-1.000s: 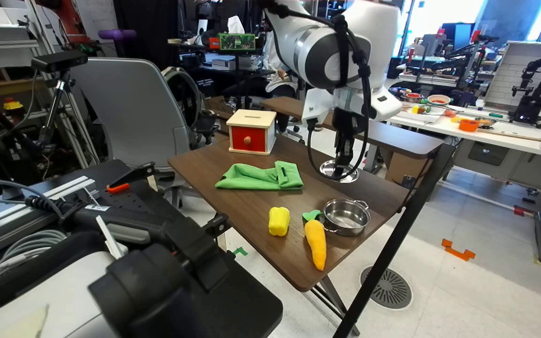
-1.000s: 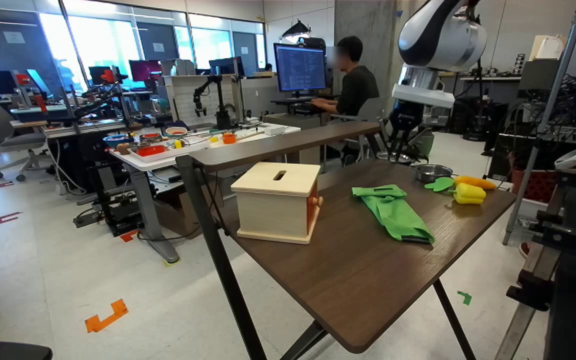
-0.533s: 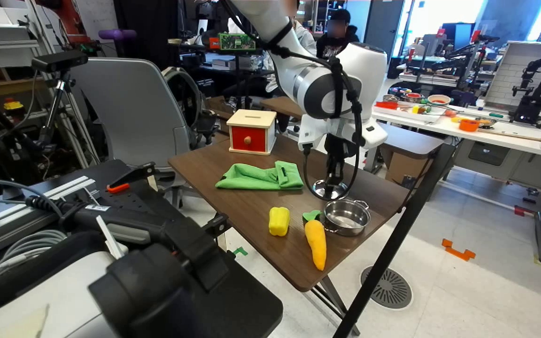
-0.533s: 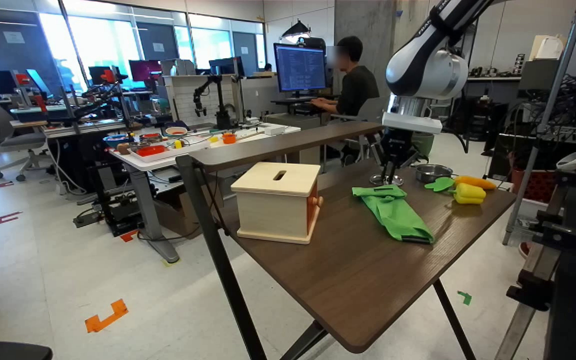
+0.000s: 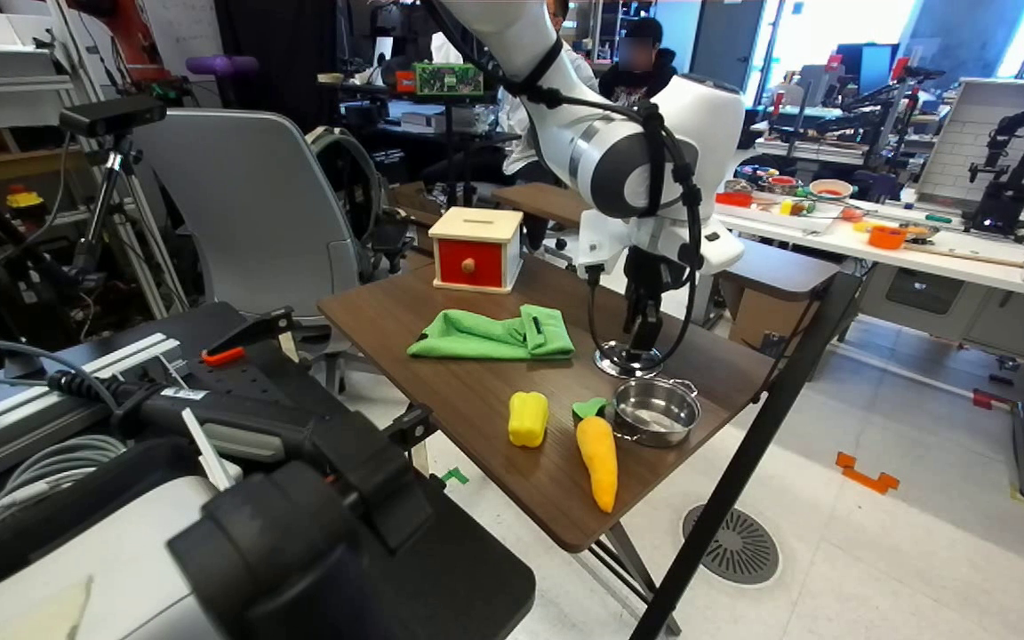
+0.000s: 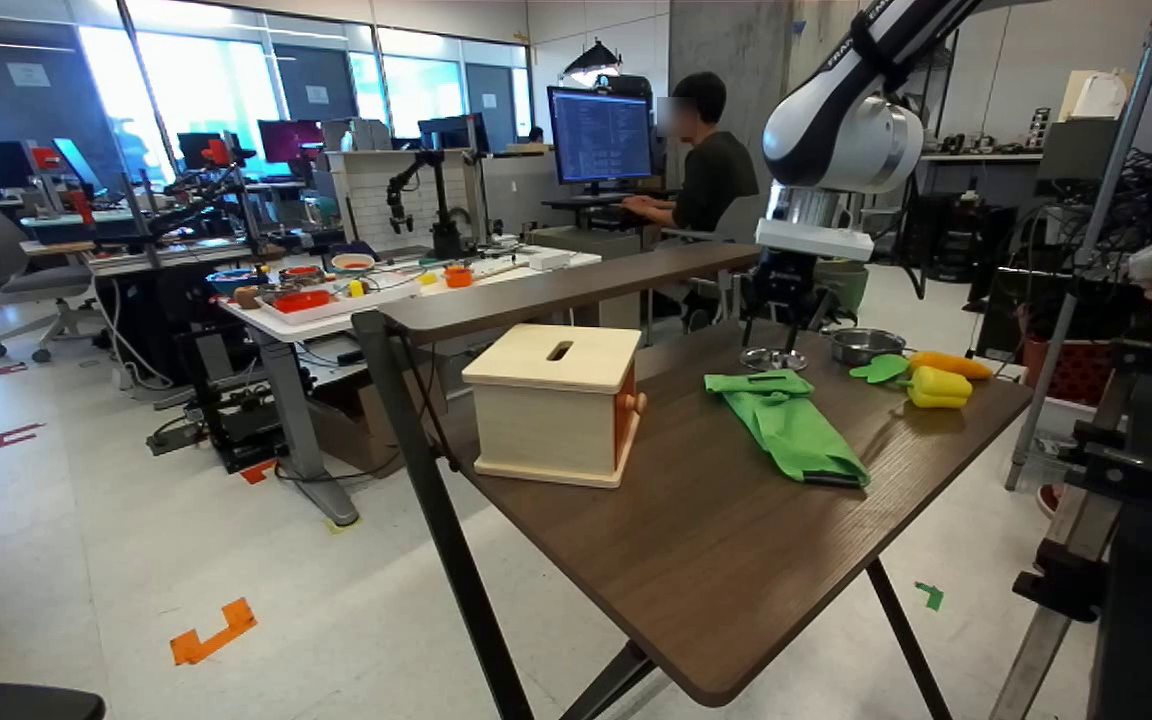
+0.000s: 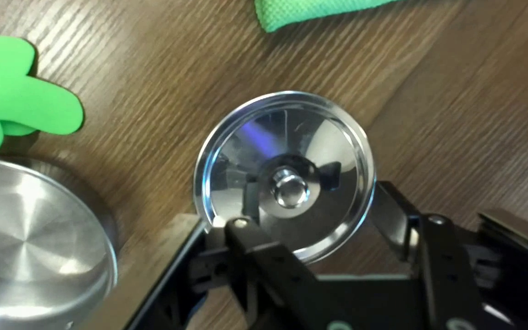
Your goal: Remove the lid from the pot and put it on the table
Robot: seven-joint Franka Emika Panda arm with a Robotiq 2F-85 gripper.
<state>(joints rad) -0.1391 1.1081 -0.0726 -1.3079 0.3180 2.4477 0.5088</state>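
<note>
Release, most probably, with the lid (image 7: 284, 176) lying flat on the dark table (image 6: 696, 530), knob (image 7: 290, 189) upward, just beside the pot (image 5: 657, 413), maybe for leaving its mouth free. Standing over the lid with the gripper (image 7: 314, 221) spread wide and holding nothing, perhaps for rising without dragging. Showing only bare metal inside the pot. Not showing the inside of the slotted wooden box (image 6: 551, 420), so impossible to tell its content.
</note>
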